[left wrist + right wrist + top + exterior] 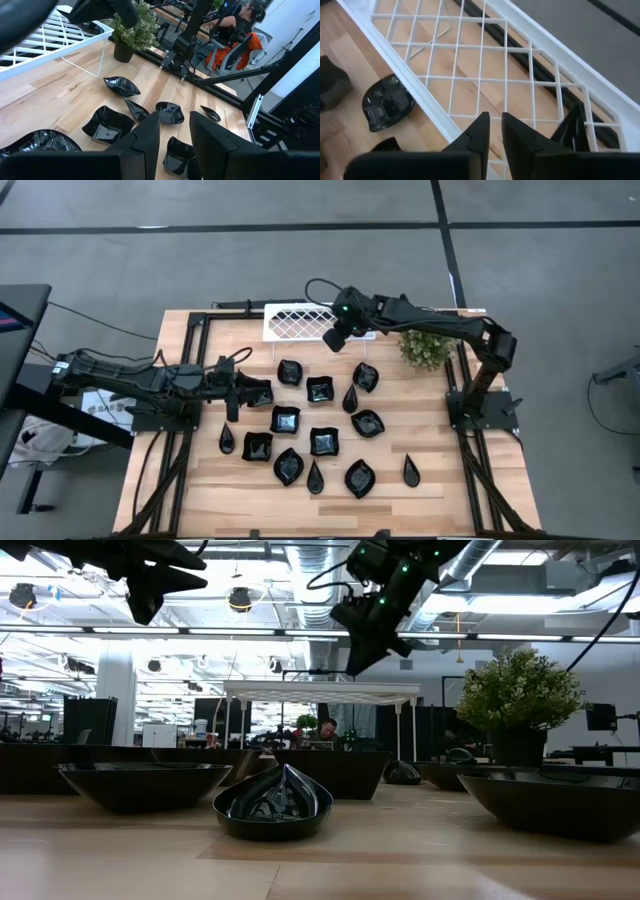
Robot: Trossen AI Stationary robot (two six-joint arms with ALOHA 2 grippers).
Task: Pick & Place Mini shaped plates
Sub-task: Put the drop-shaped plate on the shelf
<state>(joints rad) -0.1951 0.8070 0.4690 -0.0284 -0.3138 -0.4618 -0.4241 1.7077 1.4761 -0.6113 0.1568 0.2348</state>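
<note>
Several glossy black mini plates (323,442) in square, leaf and teardrop shapes lie on their bases across the middle of the wooden table; one ribbed dish (272,802) sits closest in the low view. My left gripper (245,390) (175,132) is raised over the left part of the group, pointing toward the table's right side, open and empty. My right gripper (335,337) (495,131) hangs above the right end of the white lattice tray (300,322), pointing down, with only a narrow gap between its fingers and nothing in it.
The white lattice tray (485,65) stands on thin legs at the table's far edge. A potted plant (425,348) stands far right, next to the right arm's base. Bare wood lies along the near edge. People sit at desks in the room behind (235,30).
</note>
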